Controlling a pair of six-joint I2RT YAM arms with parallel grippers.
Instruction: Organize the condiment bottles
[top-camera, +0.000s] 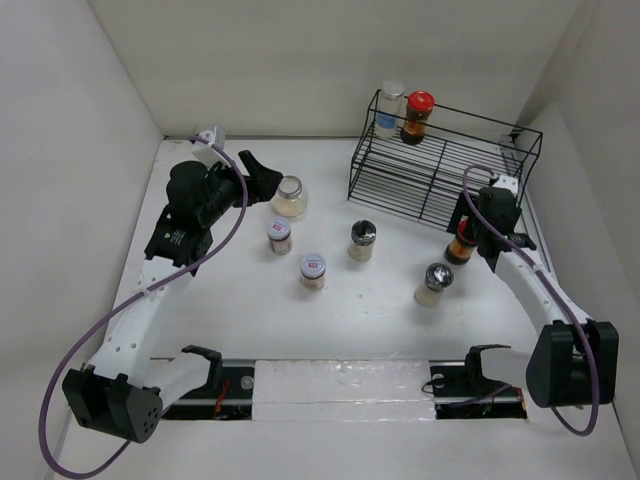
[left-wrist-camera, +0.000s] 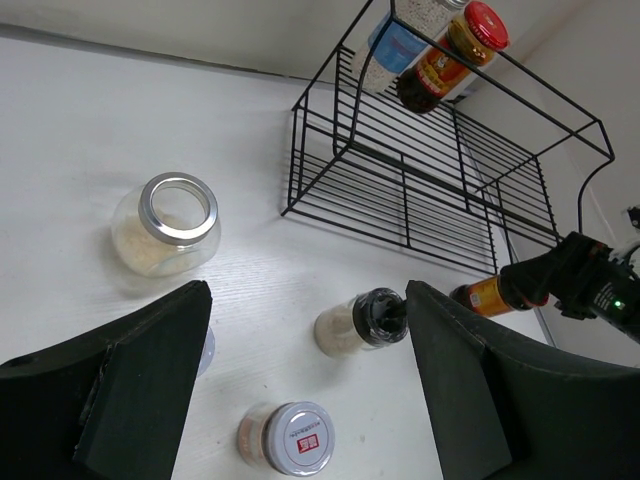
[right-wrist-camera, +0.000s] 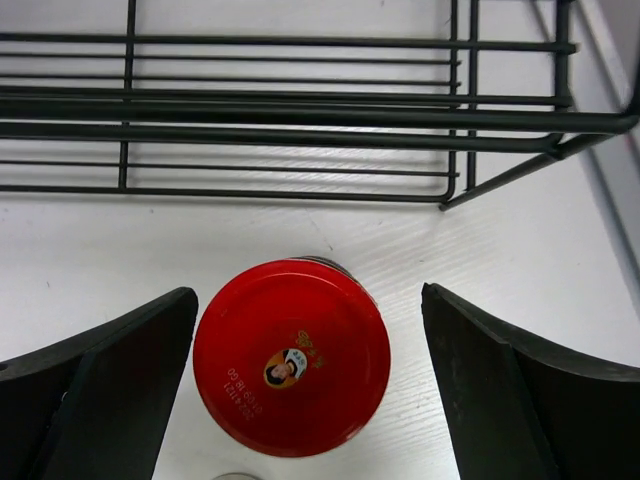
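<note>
A red-capped sauce bottle (top-camera: 460, 246) stands on the table just in front of the black wire rack (top-camera: 400, 175). My right gripper (top-camera: 472, 222) hangs over it, open; in the right wrist view the gripper (right-wrist-camera: 307, 295) has a finger on each side of the red cap (right-wrist-camera: 291, 355), clear of it. My left gripper (top-camera: 262, 178) is open and empty beside a round silver-rimmed jar (top-camera: 290, 196). Two white-lidded jars (top-camera: 279, 236) (top-camera: 313, 270), a dark-lidded jar (top-camera: 362, 240) and a silver-lidded jar (top-camera: 434, 283) stand mid-table. A blue-labelled jar (top-camera: 389, 108) and a red-capped bottle (top-camera: 418, 116) stand on the rack's top.
The left wrist view shows the open left gripper (left-wrist-camera: 305, 300) above the dark-lidded jar (left-wrist-camera: 362, 322), a white-lidded jar (left-wrist-camera: 290, 438), the round jar (left-wrist-camera: 165, 225) and the rack (left-wrist-camera: 440, 190). White walls enclose the table. The rack's lower shelf (right-wrist-camera: 300, 110) lies just beyond the red cap.
</note>
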